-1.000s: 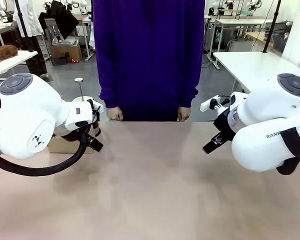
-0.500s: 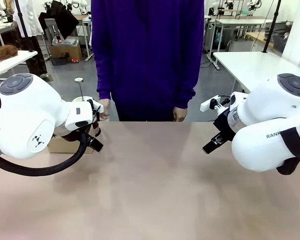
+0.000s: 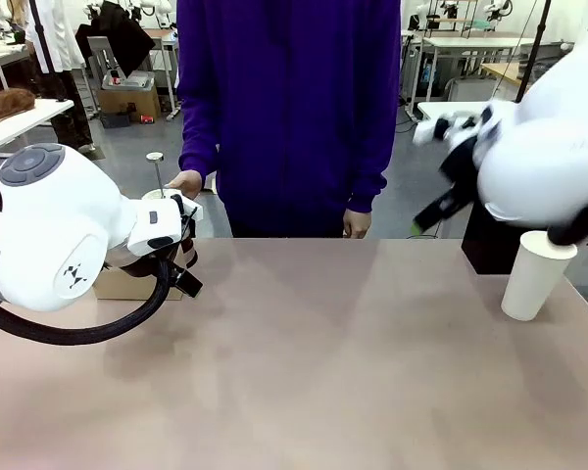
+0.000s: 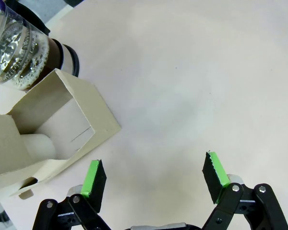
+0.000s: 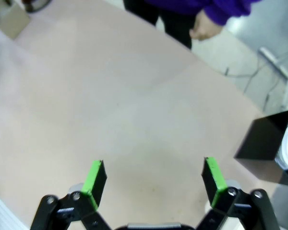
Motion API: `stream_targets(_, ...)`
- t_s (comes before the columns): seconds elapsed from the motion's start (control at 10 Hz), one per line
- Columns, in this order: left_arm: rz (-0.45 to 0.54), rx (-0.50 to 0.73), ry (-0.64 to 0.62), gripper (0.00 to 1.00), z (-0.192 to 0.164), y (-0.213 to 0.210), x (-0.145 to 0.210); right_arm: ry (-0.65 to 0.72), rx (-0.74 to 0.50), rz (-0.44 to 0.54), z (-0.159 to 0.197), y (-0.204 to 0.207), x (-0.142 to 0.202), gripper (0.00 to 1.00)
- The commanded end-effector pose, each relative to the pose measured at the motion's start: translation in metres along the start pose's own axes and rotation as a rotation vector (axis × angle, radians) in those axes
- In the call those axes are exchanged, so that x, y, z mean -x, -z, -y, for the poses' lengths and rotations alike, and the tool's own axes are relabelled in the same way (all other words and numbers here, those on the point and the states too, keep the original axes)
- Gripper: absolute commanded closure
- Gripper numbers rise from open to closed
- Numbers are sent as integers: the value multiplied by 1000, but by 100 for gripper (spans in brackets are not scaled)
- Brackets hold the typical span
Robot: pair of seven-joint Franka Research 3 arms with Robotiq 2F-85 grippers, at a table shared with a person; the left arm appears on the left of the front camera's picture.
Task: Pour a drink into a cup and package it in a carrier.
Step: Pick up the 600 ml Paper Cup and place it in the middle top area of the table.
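One standing cup (image 3: 534, 279), left tool (image 4: 154, 160), right tool (image 5: 153, 161) spread

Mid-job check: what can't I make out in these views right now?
- Pitcher: left wrist view, cut off by the top-left corner; fill level unclear.
- Carrier: front view, mostly behind the left arm.
- Cup: front view, rim partly covered by the right arm; inside unseen.

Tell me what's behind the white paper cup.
A black box stands behind the cup, toward the middle. The right arm covers the box's top, but the right wrist view shows white lids inside.
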State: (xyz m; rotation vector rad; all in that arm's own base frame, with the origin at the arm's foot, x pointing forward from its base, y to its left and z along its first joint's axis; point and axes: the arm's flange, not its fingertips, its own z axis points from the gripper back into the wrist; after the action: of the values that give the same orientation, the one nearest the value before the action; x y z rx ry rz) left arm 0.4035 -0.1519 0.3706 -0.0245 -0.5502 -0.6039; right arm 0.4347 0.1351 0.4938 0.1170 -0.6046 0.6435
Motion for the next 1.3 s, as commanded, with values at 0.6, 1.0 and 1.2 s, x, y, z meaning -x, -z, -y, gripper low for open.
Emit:
stream_targets(0.6, 0, 0, 0, 0, 0, 0, 0, -297, -522, 387, 215, -88, 65, 0)
stream_targets(1.0, 0, 0, 0, 0, 0, 0, 0, -284, -505, 441, 220, -82, 97, 0)
stream_targets(1.2, 0, 0, 0, 0, 0, 0, 0, -284, -505, 441, 220, -82, 97, 0)
